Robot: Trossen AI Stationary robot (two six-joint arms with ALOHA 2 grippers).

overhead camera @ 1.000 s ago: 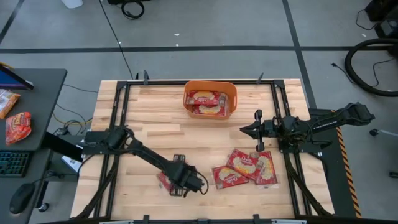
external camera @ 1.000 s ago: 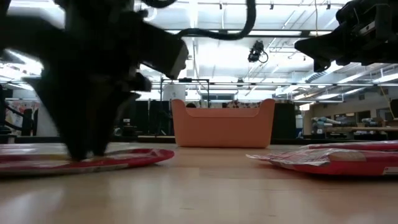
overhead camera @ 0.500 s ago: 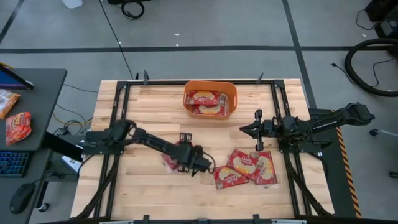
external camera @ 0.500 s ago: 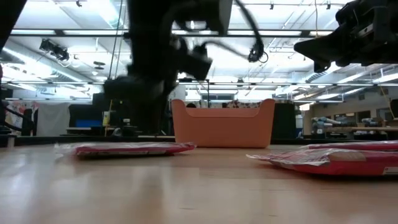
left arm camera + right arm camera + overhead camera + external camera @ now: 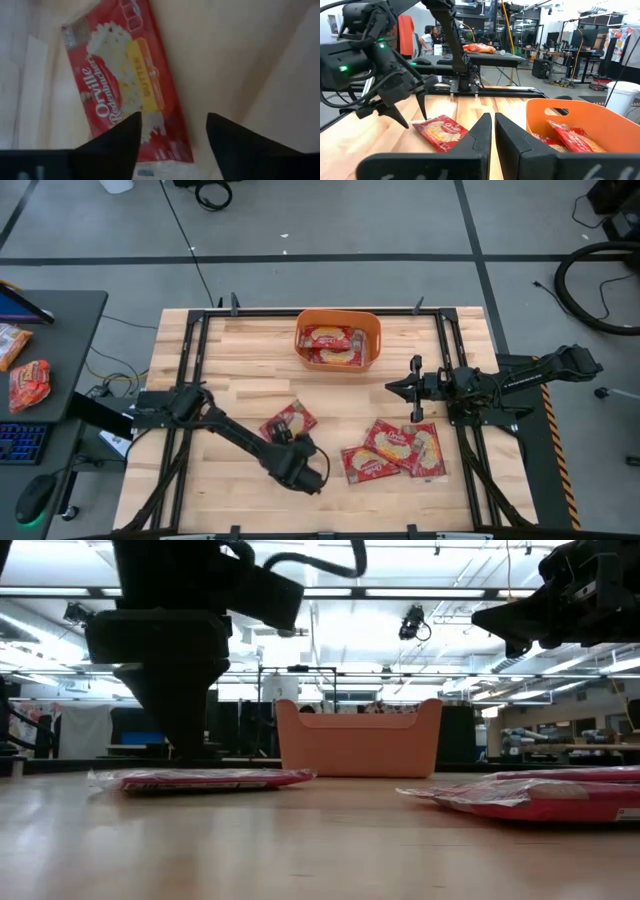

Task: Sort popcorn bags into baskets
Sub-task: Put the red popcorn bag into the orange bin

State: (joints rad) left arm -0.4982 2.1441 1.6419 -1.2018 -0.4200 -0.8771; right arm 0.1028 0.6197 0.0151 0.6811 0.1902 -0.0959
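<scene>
Single popcorn bag being left flat on wooden table, to left of orange tub and cluster of three bags nearer right side. Two more bags being kept inside tub. Left gripper being held just beside single bag, fingers spread, nothing grasped. Right gripper being held above table near cluster, fingers pressed together, empty.
</scene>
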